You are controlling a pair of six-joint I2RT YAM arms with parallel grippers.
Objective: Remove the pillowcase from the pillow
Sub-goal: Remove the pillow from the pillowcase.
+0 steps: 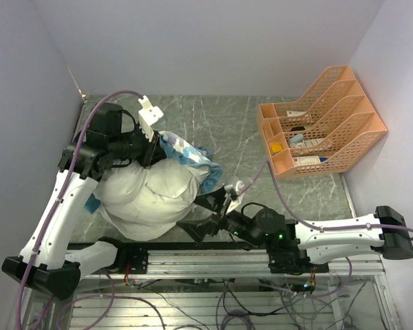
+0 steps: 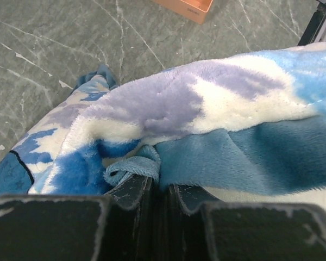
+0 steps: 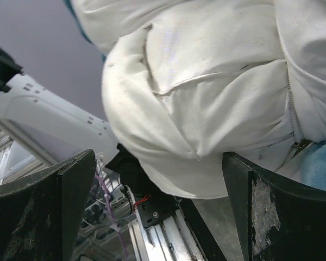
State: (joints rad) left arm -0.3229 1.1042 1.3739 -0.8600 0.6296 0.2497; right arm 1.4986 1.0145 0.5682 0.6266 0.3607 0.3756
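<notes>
The plump white pillow (image 1: pixel 148 196) hangs in the air over the table's near left. The blue-and-white pillowcase (image 1: pixel 187 155) is bunched over its far right end. My left gripper (image 1: pixel 153 148) is shut on that cloth. In the left wrist view the gripper (image 2: pixel 160 187) pinches a teal fold of the pillowcase (image 2: pixel 217 109). My right gripper (image 1: pixel 205 214) stands open at the pillow's near right edge. In the right wrist view the gripper (image 3: pixel 157 206) has its jaws wide apart, with the pillow (image 3: pixel 206 103) bulging just beyond them and nothing held. A strip of blue pillowcase (image 3: pixel 321 168) shows at the right.
An orange file organizer (image 1: pixel 323 127) stands at the back right of the grey marble table (image 1: pixel 227 127); its corner (image 2: pixel 185 6) shows in the left wrist view. Walls close in the left, back and right. The arms' metal rail (image 1: pixel 227 258) runs along the near edge.
</notes>
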